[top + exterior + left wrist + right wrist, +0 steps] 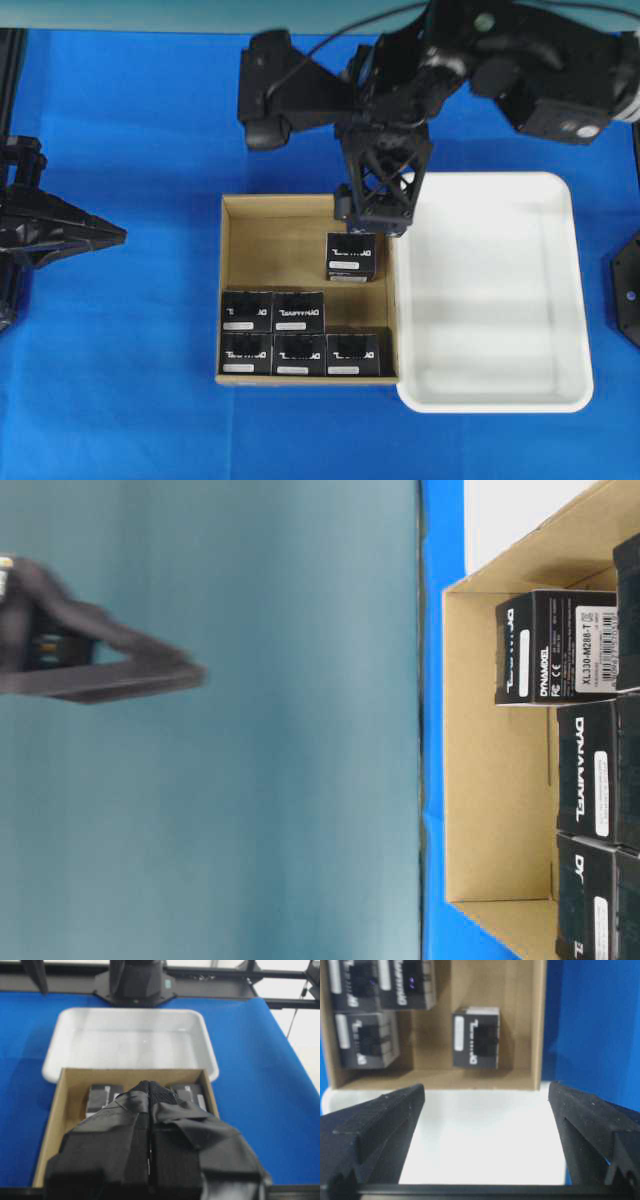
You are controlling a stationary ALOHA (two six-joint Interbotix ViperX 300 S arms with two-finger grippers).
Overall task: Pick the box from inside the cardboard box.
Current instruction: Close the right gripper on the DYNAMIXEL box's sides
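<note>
The brown cardboard box [270,250] holds six small black boxes. One box [351,255] stands alone at its far right; it also shows in the right wrist view [476,1037]. The other boxes sit in two rows toward the front [298,333]. My right gripper [372,215] hovers above the carton's far right corner, just behind the lone box. In the right wrist view it [486,1092] is wide open and empty. My left gripper [118,236] is far left of the carton. In the left wrist view it [150,1086] is shut and empty.
A white plastic tray [490,300] with nothing in it stands against the carton's right wall. It also shows in the left wrist view [130,1040] and under the right fingers [480,1130]. Blue cloth [130,380] covers the table.
</note>
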